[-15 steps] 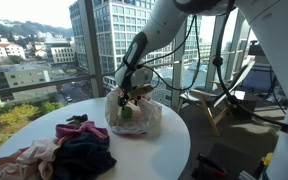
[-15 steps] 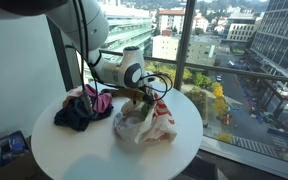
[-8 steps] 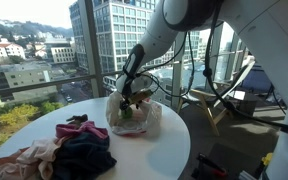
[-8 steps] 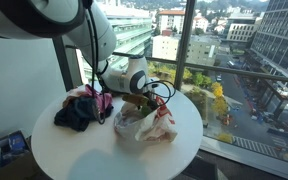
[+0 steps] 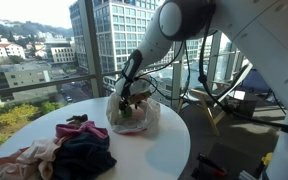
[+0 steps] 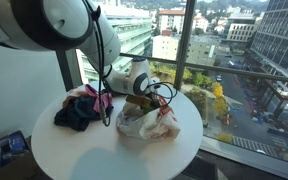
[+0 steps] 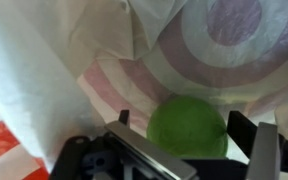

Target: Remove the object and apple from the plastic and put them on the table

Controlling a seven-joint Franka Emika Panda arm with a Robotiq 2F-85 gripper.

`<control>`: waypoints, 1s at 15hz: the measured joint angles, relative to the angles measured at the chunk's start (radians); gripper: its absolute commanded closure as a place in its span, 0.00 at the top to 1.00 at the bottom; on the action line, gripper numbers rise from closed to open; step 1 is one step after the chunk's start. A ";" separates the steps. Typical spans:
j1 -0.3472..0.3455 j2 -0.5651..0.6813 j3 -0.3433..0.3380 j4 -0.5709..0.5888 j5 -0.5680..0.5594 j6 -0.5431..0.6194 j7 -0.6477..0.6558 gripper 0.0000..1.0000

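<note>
Wrist view first: the pincer (image 7: 183, 117) is spread wide, and the green apple (image 7: 189, 128) sits right in the gap between its fingers (image 7: 242, 135). It looks very close to one finger, but I honestly can't tell if either one touches it. So it's wide and not clamped on anything I can see.

The plastic bag (image 7: 44, 80) is all around the pincer. It's white crinkly film with a pale red and purple ring print just beyond the apple, and an orange-red patch off to one lower corner.

In both exterior views the pincer (image 5: 132, 99) (image 6: 150, 100) is poked down into the open mouth of the bag (image 5: 140, 120) (image 6: 149, 124), with the arm (image 5: 159, 40) reaching in from above. The bag stands bunched up around the fingertips, so the apple is inside it, directly under the pincer.

The bag rests on a round white table (image 5: 154, 152) (image 6: 94, 150) below the pincer. A pile of clothes (image 5: 72, 146) (image 6: 81, 108) in pink and dark navy lies on the same table, off to the side of the pincer and clear of the bag.

Past the pincer there's a big window (image 6: 234, 60) with city buildings (image 5: 24, 75) outside.
</note>
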 measured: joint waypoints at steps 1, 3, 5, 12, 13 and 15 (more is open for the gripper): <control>-0.004 0.006 0.004 0.008 0.000 0.000 0.000 1.00; -0.011 0.015 0.014 0.023 0.000 0.002 0.000 0.86; -0.018 0.019 0.023 0.032 0.000 0.004 -0.001 0.68; -0.024 0.021 0.043 0.043 0.000 0.018 -0.006 0.36; -0.025 0.021 0.046 0.043 0.000 0.020 -0.006 0.62; -0.026 0.021 0.053 0.044 0.000 0.021 -0.006 0.87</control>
